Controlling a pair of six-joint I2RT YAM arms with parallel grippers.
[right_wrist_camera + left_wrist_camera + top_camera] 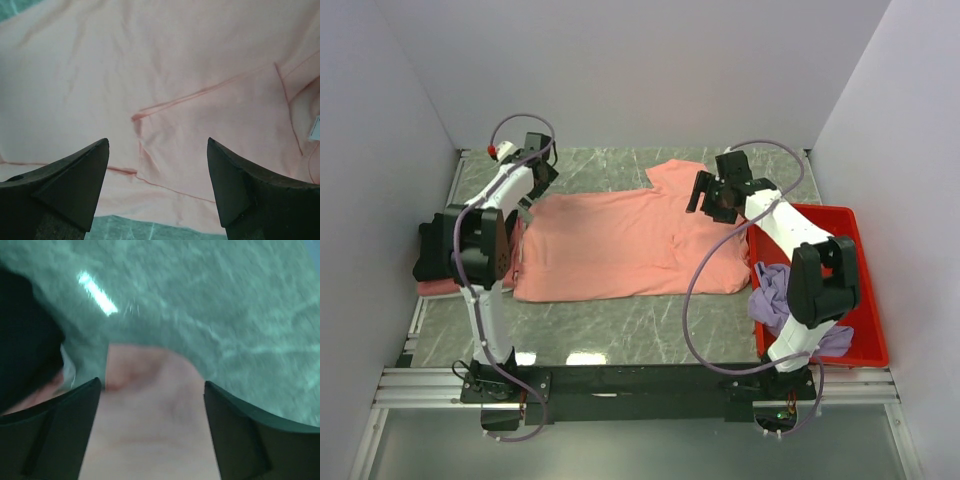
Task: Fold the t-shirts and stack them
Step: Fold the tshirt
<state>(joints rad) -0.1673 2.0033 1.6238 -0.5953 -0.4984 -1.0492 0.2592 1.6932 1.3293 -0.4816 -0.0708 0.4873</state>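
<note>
A salmon-pink t-shirt [620,250] lies spread flat across the middle of the table, with one sleeve folded in over its right part. My left gripper [536,166] hovers at the shirt's far left corner. In the blurred left wrist view its jaws stand open [152,385] with a corner of the salmon cloth [150,430] lying between them. My right gripper [712,200] is open above the shirt's right part. The right wrist view shows its fingers wide apart [157,142] over the folded sleeve's seam [140,117], and a white neck label [315,127] at the right edge.
A red plastic tray [865,310] stands at the right with a lavender-purple shirt [772,290] hanging over its near left rim. At the left edge, under my left arm, lies a black folded shirt [426,255] on a pink one [436,288]. Walls enclose three sides.
</note>
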